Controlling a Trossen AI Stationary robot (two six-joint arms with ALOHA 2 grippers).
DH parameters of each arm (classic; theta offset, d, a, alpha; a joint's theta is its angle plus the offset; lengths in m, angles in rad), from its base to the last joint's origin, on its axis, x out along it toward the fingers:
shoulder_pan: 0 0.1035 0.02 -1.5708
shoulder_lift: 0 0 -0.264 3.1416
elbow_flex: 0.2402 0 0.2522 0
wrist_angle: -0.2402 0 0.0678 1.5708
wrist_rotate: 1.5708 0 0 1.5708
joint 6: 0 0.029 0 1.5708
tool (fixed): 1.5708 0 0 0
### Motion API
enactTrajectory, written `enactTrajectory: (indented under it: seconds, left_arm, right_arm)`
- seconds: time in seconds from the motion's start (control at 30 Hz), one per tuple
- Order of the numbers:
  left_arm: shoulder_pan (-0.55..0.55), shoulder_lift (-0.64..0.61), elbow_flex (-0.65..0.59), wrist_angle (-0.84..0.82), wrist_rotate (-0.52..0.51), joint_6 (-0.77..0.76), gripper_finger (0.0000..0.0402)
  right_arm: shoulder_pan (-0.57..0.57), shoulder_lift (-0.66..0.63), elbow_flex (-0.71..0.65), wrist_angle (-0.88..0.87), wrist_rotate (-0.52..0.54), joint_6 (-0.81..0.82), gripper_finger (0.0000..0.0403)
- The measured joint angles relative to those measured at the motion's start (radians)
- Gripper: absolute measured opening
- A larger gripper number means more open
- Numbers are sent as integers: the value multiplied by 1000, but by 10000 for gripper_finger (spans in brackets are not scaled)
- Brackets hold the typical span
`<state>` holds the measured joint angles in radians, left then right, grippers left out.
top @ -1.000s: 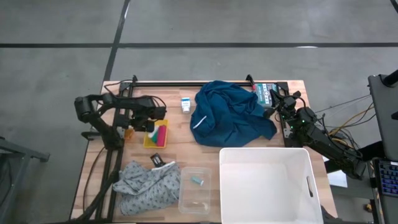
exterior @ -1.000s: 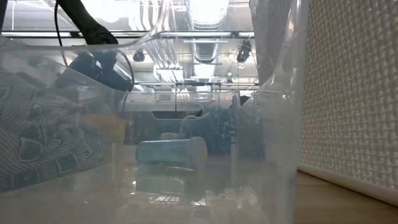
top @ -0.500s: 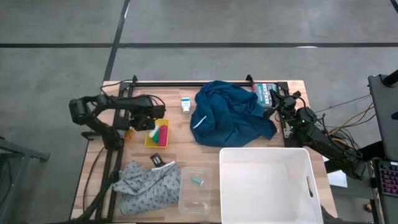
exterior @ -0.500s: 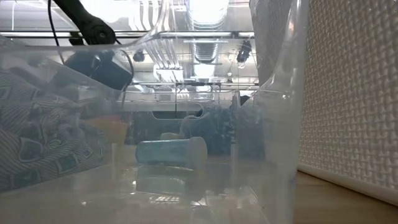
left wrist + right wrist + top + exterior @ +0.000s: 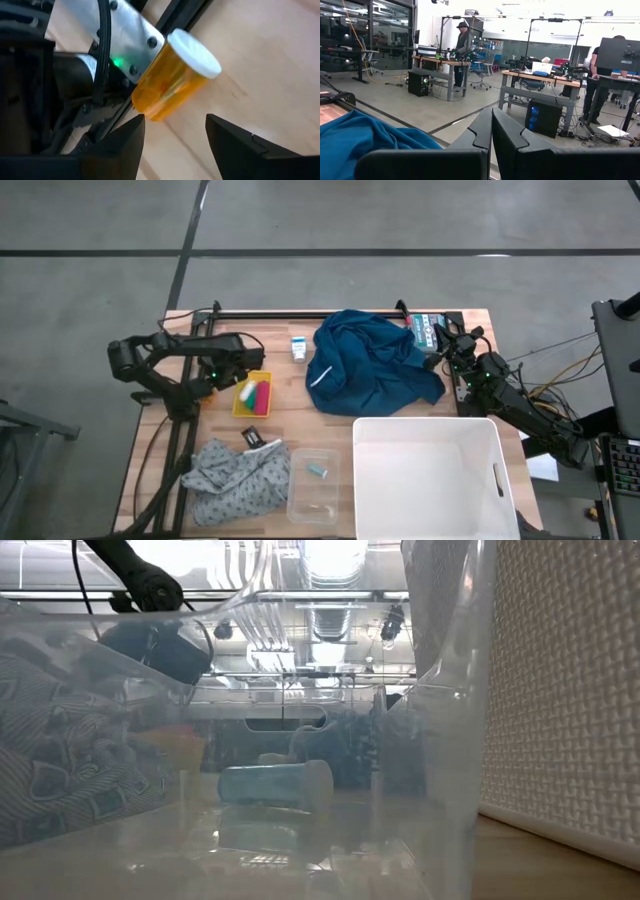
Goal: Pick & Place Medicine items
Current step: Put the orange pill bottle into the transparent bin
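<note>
- Lining up on the orange bottle (image 5: 172,75): left gripper (image 5: 175,137) has its fingers parted either side of open space just short of it, holding nothing. Bottle lies on its side on the worktop (image 5: 280,70), white cap away from the arm's base, body against the metal frame at the left edge.
- From above, the left gripper (image 5: 222,372) sits beside the yellow tray (image 5: 252,396), arm folded low and reaching inward from the left edge. The bottle itself can't be made out in that view.
- Progress, as I read it: early. Bottle not gripped yet, white carton (image 5: 298,348) untouched further back, next to the blue cloth (image 5: 370,362).
- Clear tub (image 5: 312,485) at the near edge holds one small pale-blue item (image 5: 316,471); white bin (image 5: 430,478) looks empty. Drop-off target is unclear.
- Grey cloth (image 5: 235,475) lies beside the tub.
- Right gripper (image 5: 440,340) is parked at the far right corner, fingers pressed together, empty.
</note>
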<state>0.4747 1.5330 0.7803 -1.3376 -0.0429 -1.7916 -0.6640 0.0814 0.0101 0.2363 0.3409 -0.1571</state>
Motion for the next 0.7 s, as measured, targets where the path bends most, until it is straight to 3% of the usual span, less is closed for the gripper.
enactTrajectory:
  seconds: [0.7]
  left_arm:
    - [2, 0, -1, -142, -27, -120, 195]
  right_arm:
    - [0, 0, 0, 0, 0, 0, 8]
